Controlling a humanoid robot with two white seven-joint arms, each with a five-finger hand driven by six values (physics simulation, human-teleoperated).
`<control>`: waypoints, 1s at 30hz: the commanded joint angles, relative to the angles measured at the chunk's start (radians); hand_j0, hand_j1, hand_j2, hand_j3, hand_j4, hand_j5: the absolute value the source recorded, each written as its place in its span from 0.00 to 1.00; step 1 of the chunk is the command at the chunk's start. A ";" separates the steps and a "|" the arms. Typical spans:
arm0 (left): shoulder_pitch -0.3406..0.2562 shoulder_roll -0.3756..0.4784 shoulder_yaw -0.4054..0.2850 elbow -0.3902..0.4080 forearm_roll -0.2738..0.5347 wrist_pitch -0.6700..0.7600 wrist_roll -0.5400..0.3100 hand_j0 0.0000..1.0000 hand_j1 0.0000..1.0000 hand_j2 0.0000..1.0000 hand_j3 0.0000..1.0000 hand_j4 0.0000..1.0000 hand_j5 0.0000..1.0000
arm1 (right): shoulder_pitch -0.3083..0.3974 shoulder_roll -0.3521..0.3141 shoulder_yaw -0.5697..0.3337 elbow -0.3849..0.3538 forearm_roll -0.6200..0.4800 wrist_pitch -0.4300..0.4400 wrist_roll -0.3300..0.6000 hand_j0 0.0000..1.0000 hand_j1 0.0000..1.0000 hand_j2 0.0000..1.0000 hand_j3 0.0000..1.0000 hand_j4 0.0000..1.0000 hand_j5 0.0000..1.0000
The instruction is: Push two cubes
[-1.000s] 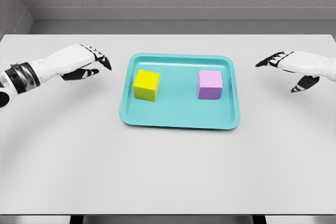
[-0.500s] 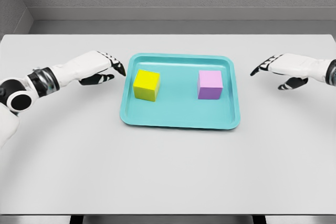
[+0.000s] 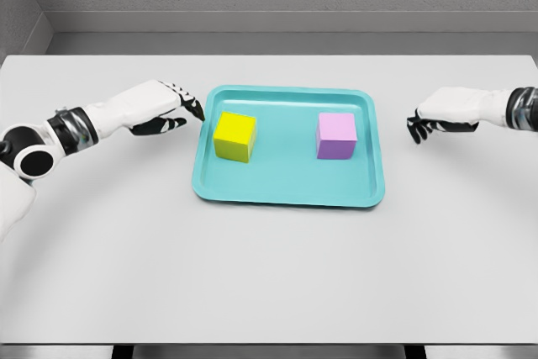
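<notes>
Yellow cube; pink cube.

White table, flat, filling most of the view; grey wall behind its far edge. One thing lies directly on it: a teal tray, rounded corners, raised rim, set near the middle, slightly toward the far side.

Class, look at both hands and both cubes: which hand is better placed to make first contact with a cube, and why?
Probably the left. The left hand has its fingertips at the teal tray's left rim, close beside the yellow cube. The right hand sits off the tray's right side, with open table between it and the purple cube.
</notes>
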 commanded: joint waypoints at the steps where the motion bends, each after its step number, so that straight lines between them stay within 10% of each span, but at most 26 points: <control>1: 0.002 0.001 0.001 -0.001 0.007 0.002 0.002 0.54 0.54 0.54 0.54 0.54 0.54 | -0.003 0.005 0.027 -0.003 -0.002 0.001 0.027 0.16 0.16 0.16 0.16 0.16 0.16; 30: 0.002 -0.036 -0.042 -0.047 0.007 0.002 0.002 0.53 0.53 0.53 0.53 0.53 0.53 | -0.138 0.134 0.174 -0.025 0.027 0.001 0.124 0.14 0.14 0.14 0.14 0.14 0.14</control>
